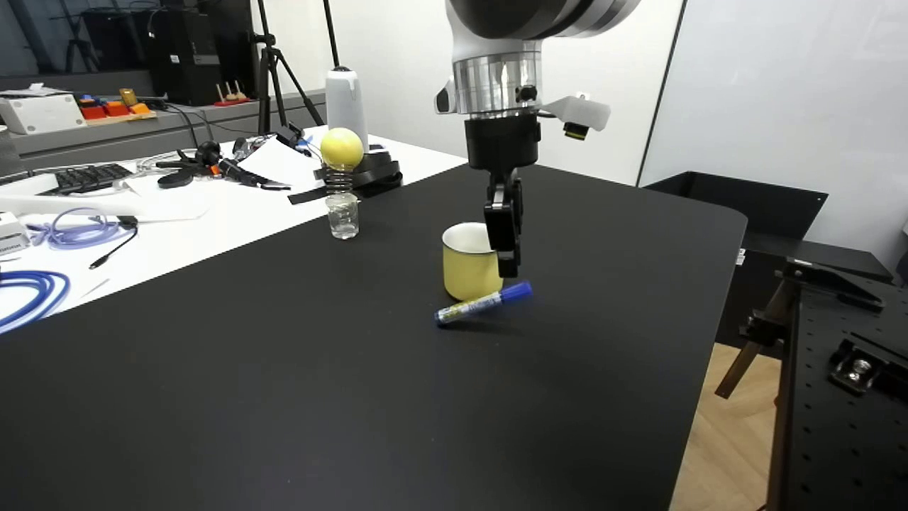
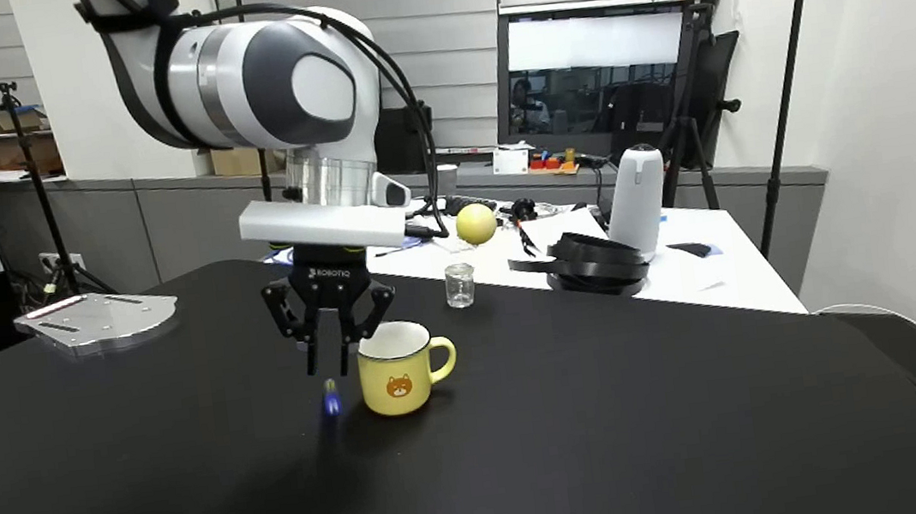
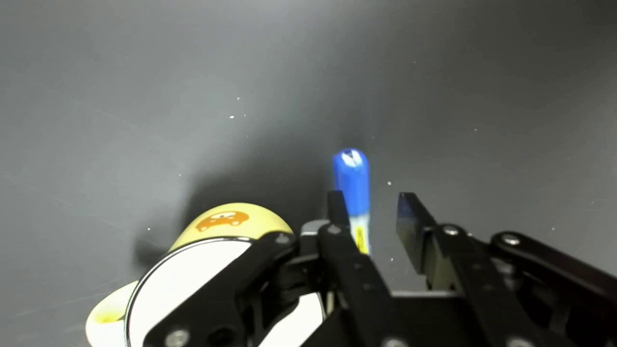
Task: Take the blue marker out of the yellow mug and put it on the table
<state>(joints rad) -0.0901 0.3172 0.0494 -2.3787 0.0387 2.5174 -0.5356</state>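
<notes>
The yellow mug (image 1: 464, 277) stands upright on the black table (image 1: 340, 397), its handle to the right in an exterior view (image 2: 384, 367). The blue marker (image 1: 489, 304) is outside the mug, beside it, and shows end-on in an exterior view (image 2: 331, 402). It looks slightly tilted with a shadow under it; I cannot tell whether it fully touches the table. My gripper (image 1: 509, 271) is open above the marker, its fingertips (image 2: 329, 370) apart from it. In the wrist view the gripper (image 3: 371, 196) has a gap between its fingers; the left finger partly hides the marker (image 3: 353, 180), and the mug (image 3: 260, 218) is left.
A small clear glass (image 1: 344, 218) stands on the table behind the mug. A yellow ball (image 2: 476, 224) shows beyond it. A metal plate (image 2: 103, 318) lies at the table's far left. A cluttered white table (image 1: 234, 213) with cables adjoins the black one.
</notes>
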